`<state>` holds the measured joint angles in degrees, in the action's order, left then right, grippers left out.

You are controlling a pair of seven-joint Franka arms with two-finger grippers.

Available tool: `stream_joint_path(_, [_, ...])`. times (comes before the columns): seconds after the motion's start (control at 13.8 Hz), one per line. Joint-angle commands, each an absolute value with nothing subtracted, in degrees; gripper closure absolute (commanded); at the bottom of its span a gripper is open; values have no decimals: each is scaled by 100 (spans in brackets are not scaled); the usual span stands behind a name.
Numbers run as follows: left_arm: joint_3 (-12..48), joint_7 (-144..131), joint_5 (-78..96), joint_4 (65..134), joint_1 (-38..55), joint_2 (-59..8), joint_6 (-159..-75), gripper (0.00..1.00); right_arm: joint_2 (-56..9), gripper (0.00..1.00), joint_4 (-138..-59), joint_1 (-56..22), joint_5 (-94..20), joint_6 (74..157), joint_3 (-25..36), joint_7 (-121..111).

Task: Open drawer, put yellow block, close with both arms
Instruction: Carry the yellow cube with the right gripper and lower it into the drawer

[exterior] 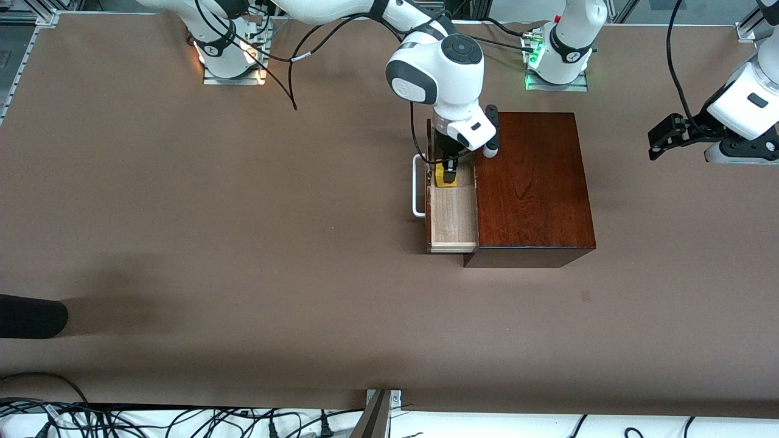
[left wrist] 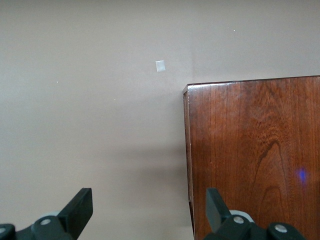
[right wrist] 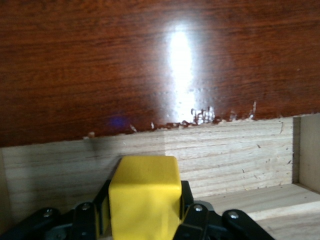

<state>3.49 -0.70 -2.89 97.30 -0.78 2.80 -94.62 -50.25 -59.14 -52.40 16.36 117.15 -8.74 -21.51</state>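
Both fingers of the right gripper (exterior: 448, 173) pinch the block (exterior: 447, 178) inside the drawer (exterior: 451, 219), so lower it flat before releasing, while the left gripper (exterior: 663, 139) waits spread beside the box (exterior: 532, 182).

Yellow block (right wrist: 145, 195) bright yellow, plain. Drawer (exterior: 451, 219) pale wood, straight grain; handle (exterior: 417, 186) white. Box (exterior: 528, 182) glossy dark mahogany, swirled grain. Table (exterior: 213, 213) flat brown. Grippers black, arms white.

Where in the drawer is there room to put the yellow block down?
The drawer floor nearer the front camera is bare pale wood. The crowded end is under the right gripper, shut on the yellow block. The left gripper waits open above the table.
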Motion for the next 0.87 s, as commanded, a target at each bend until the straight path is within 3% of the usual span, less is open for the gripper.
stream_joint_path(0.0, [334, 9, -246, 9633, -88, 237, -9378, 0, -5133, 100, -5687, -5291, 1731, 11654, -817, -2276])
stream_joint_path(0.36, [316, 9, -176, 9633, -97, 237, -9378, 0, -5185, 100, -5687, -5291, 1731, 11698, -800, -2268])
stream_joint_path(0.51, [316, 9, -167, 9633, -88, 237, -9378, 0, -5177, 95, -5687, -5291, 1731, 11690, -800, -2259])
stream_joint_path(0.58, [316, 9, -167, 9633, -88, 237, -9378, 0, -5168, 55, -5687, -5291, 1731, 11646, -809, -2259])
stream_joint_path(0.65, [316, 9, -167, 9633, -88, 237, -9378, 0, -5151, 1, -5687, -5282, 1723, 11619, -800, -2259])
stream_joint_path(0.8, [316, 9, -167, 9633, -97, 237, -9378, 0, -5142, 0, -5678, -5291, 1714, 11505, -800, -2250])
